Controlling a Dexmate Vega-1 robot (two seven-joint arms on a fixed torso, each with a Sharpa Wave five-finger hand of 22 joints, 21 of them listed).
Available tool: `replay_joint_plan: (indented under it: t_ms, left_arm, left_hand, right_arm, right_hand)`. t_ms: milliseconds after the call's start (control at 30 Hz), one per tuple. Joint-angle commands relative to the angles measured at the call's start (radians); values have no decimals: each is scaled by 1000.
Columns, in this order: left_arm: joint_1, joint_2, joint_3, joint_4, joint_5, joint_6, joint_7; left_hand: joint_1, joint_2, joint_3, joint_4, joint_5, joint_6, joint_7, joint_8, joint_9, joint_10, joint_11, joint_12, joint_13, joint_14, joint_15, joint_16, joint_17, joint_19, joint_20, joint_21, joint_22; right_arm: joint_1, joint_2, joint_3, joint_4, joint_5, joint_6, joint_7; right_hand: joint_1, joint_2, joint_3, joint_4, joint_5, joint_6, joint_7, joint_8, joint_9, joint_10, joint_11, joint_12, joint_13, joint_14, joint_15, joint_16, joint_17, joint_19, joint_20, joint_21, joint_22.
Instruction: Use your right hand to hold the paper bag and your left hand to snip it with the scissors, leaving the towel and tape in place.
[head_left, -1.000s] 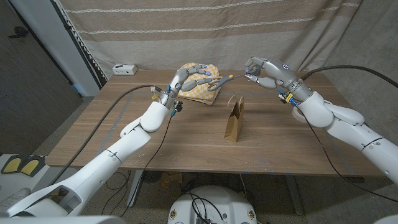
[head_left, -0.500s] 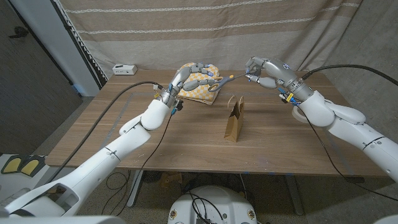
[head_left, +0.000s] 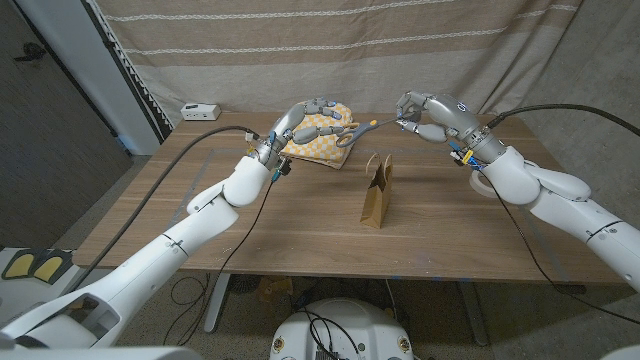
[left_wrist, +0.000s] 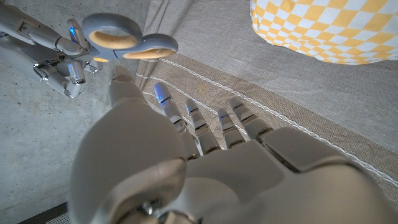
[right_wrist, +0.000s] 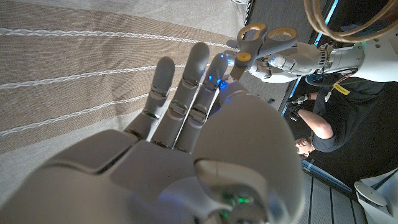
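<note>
My right hand (head_left: 420, 112) pinches the blade end of the scissors (head_left: 358, 130) and holds them in the air above the table, handles pointing toward my left hand (head_left: 312, 122). That left hand hovers with its fingers spread right beside the grey and orange handles (left_wrist: 124, 40); its thumb tip (left_wrist: 119, 73) reaches just under them, and I cannot tell if it touches. The handles (right_wrist: 261, 34) stick out past my right hand's fingertips. The brown paper bag (head_left: 377, 192) stands upright on the table below the scissors, untouched. The yellow checked towel (head_left: 318, 152) lies behind my left hand.
A white tape roll (head_left: 480, 186) peeks out beside my right forearm. A small white device (head_left: 200, 111) sits at the table's far left corner. A curtain hangs behind the table. A person in black (right_wrist: 326, 118) appears in the right wrist view.
My left hand has risen a little and moved right, closer to the scissors' handles. The right hand, scissors and bag have stayed put.
</note>
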Motion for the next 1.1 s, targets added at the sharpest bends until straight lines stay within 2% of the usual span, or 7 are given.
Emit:
replay_joint_plan:
  t_ms: [33,600,1100]
  left_arm:
    - [-1,14,7,-16,16,15,-17]
    - [-46,3,41,20,21,-2,-62]
    - [-59,-1,51,30,23,-13,-75]
  left_hand:
    - [10,-2,0,-2,9,-6,0,-2,5,-5,1,-1,3,-5,-179,2,3,-1,-150,4,4]
    - [13,-5,-2,-2,11,-10,0,3,11,-17,2,-3,4,-13,-178,2,3,-6,-148,3,4]
    - [8,-1,-2,2,12,-7,0,7,12,-12,2,0,5,-12,-178,4,3,-6,-148,4,4]
  right_arm:
    - [0,-1,0,-1,4,1,0]
    - [0,-2,12,-9,16,7,6]
    - [0,3,19,-14,10,22,9]
  right_hand:
    - [3,3,6,3,3,-3,4,8,3,7,-1,-5,1,12,-66,-5,3,9,-162,1,1]
    - [3,3,5,3,3,-5,4,15,-1,9,-1,-7,1,14,-67,-10,2,10,-162,1,-2]
    - [3,3,5,3,3,-5,3,19,-9,9,0,-10,0,16,-67,-14,1,12,-162,0,-5]
